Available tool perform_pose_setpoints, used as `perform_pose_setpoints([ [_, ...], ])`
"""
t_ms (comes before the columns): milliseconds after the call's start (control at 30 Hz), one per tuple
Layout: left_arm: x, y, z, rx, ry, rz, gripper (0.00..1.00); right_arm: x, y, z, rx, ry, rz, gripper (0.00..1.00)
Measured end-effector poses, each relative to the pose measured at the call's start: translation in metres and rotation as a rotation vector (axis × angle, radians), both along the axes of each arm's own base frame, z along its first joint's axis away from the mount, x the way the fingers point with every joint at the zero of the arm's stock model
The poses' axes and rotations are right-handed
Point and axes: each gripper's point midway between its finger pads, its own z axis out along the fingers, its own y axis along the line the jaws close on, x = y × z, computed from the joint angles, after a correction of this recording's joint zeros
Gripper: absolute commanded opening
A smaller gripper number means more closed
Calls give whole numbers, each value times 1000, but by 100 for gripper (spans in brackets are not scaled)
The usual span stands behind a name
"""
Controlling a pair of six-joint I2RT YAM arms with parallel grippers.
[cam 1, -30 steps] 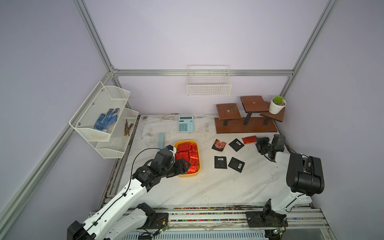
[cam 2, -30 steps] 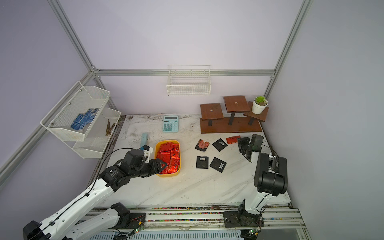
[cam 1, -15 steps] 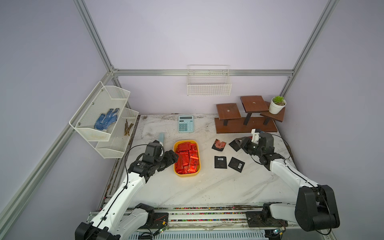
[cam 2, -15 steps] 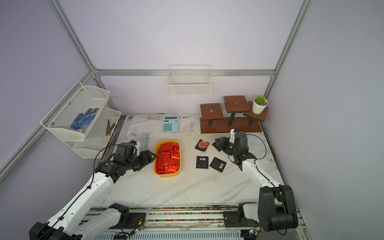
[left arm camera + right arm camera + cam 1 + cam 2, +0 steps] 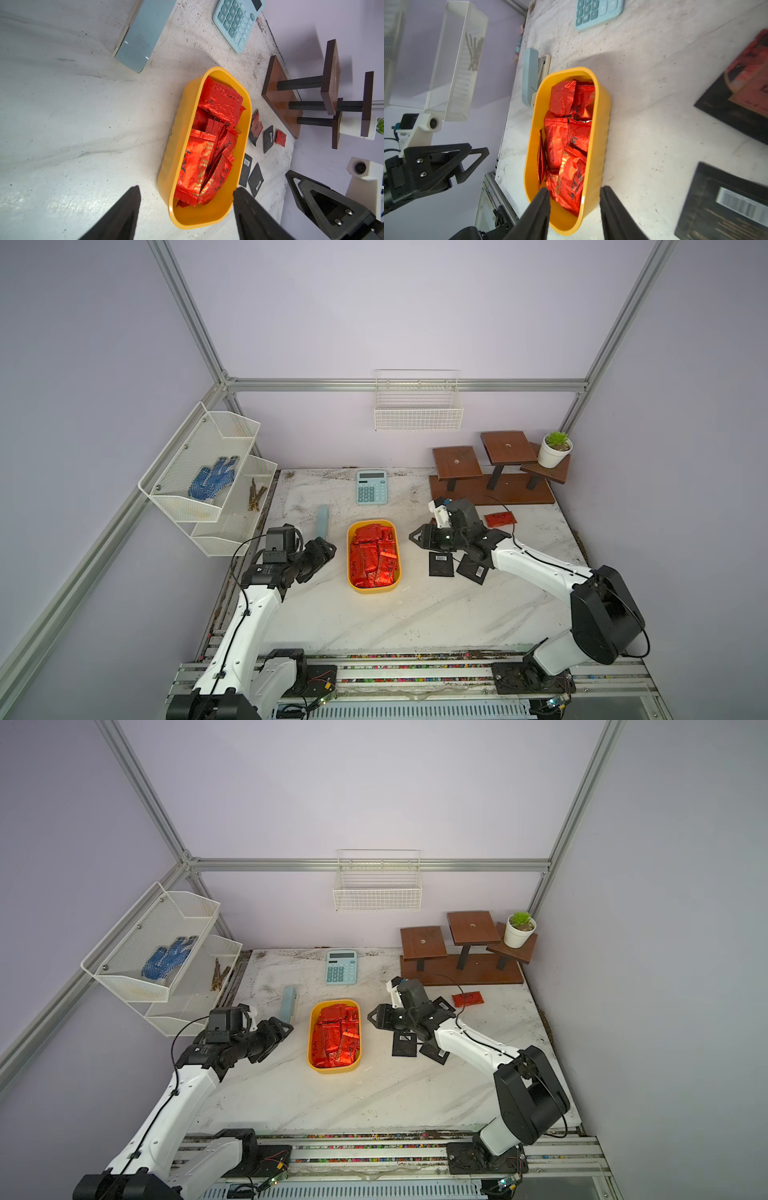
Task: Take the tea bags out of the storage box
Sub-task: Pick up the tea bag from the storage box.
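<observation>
Top views show the left gripper (image 5: 328, 551) hovering near the yellow box (image 5: 372, 590), jaws wide apart and empty; the box sits in the middle of the table (image 5: 374, 626), packed with red tea bags (image 5: 374, 556). On its far side the right gripper (image 5: 417, 537) (jaws partly apart, gripping nothing) hangs beside black packets (image 5: 440, 564) lying flat on the table, with one red packet (image 5: 500, 519) farther right.

Yellow storage box (image 5: 374, 588), red tea bags (image 5: 372, 556)
</observation>
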Motion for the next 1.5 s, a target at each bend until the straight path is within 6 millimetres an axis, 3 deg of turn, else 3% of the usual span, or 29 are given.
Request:
perform_pose_setpoints([
  [267,-11,0,-22,-50,48,-2,73,-25,66,-27,-61,39,147,43],
  [433,-15,-5,-15,-71,17,-22,74,-40,96,-39,-78,56,212,42],
  [633,-17,-9,-5,-86,-19,-39,74,-47,118,-57,-106,77,258,42],
  [1000,-22,-13,0,-110,-41,-57,75,-43,136,-78,-133,103,277,37],
  [1200,-25,-15,-1,-115,-40,-61,74,-45,138,-86,-133,130,281,26],
  [1433,-26,-18,0,-132,-38,-76,74,-47,140,-84,-112,146,286,0],
  [1500,-27,-18,1,-134,-41,-78,74,-47,141,-82,-105,150,286,0],
])
